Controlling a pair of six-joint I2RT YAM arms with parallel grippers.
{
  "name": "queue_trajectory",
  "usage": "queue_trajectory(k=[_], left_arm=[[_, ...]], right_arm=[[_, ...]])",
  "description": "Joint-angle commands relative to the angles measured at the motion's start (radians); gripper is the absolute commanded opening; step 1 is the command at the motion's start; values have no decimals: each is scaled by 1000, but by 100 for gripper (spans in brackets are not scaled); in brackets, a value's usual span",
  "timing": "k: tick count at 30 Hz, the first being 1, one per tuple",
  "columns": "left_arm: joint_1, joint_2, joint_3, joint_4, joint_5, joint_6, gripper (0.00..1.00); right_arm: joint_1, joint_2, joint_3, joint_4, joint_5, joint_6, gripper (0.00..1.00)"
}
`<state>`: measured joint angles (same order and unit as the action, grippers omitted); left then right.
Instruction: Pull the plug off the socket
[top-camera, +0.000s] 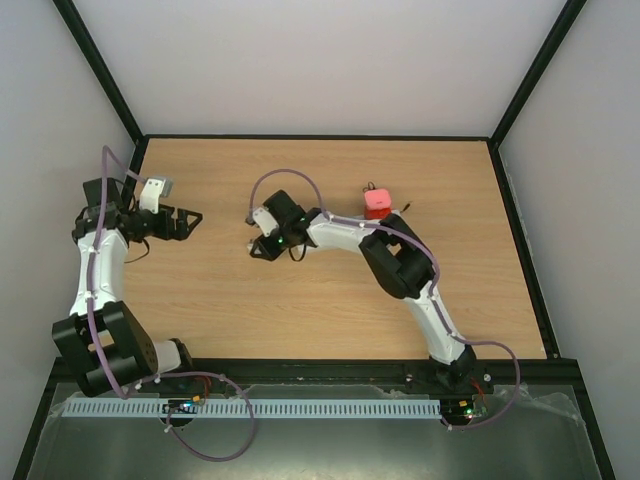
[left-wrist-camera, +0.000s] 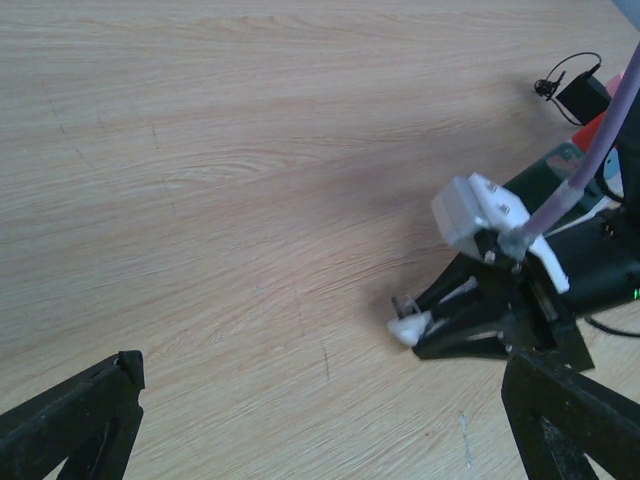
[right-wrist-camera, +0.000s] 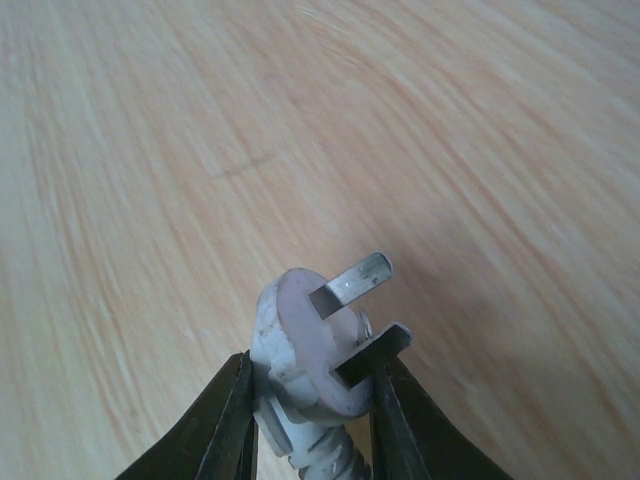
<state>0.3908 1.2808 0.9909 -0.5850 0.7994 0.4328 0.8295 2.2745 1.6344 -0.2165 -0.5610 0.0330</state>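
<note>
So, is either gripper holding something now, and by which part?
The right gripper holds the white plug by the sides of its body, prongs free. The left gripper is open and empty.

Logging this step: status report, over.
Right gripper shut on plug, prongs bare. Left gripper open, empty. Socket part-hidden behind right arm.

Bright, even light from above. Soft, faint shadows on wooden table (top-camera: 330, 310). Top view sharp. Right wrist view: plug (right-wrist-camera: 310, 350) sharp, far wood blurry. Left wrist view bit soft, pale at top.
</note>
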Motion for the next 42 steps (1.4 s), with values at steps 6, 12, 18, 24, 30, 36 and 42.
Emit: queue_trajectory(k=[6,12,18,24,30,36,42], left_arm=[[-1,28,80,-42,31,24,100],[0,38,102,-63,31,56,100],[-3,61,134,-68,48,62,100],[-9,106,193,-78,41,79,100],[-106,192,242,-145,-69,213,100],[-312,290,217,-138,-191,306,90],[-440,441,251,-110,-296,354,68]], right_arm=[[88,89,122,50,-82,98,30],[89,22,149,-24,-64,-7,47],[84,-112,106,-57,-66,-91,70],[28,-227,73,-125,-88,-143,76],[-83,-411,-114,-162,-106,-170,76],[-262,-606,-321,-203,-121,-192,76],[-473,-735,-404,-311,-100,-244,75]])
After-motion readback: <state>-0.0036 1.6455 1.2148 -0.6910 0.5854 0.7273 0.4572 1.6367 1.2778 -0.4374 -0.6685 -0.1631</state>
